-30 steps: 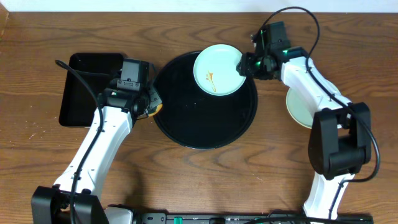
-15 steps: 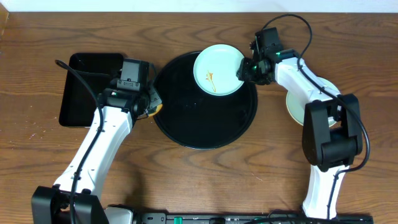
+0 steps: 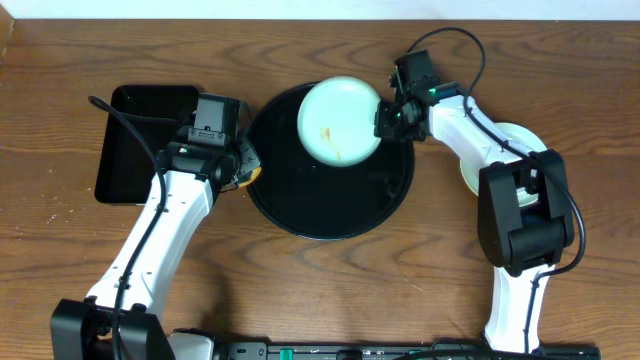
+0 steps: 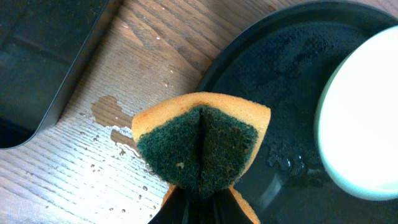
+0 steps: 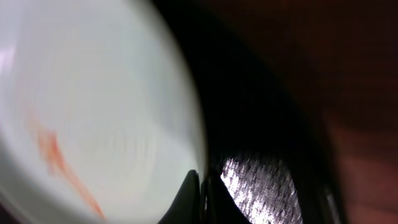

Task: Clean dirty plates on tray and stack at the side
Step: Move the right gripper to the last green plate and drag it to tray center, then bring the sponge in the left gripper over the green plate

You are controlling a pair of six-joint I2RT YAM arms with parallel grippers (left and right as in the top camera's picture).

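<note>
Orange-streaked on pale green: gripping plate (image 3: pixel 340 118) by its right rim with right tool (image 3: pixel 385 118), pinched thin on the edge, over far part of tray (image 3: pixel 330 215). Looks tipped or raised and blurred; cannot tell how far off the tray. Clamping folded sponge (image 4: pixel 199 146) in left tool (image 4: pixel 199 208), just at tray's left rim, green side out. Judged step: offering dirty plate for scrubbing. Next, probably: bring sponge right onto the streaks, hold plate steady, wipe, then stack on pale plate (image 3: pixel 512 135) on desk at right.
</note>
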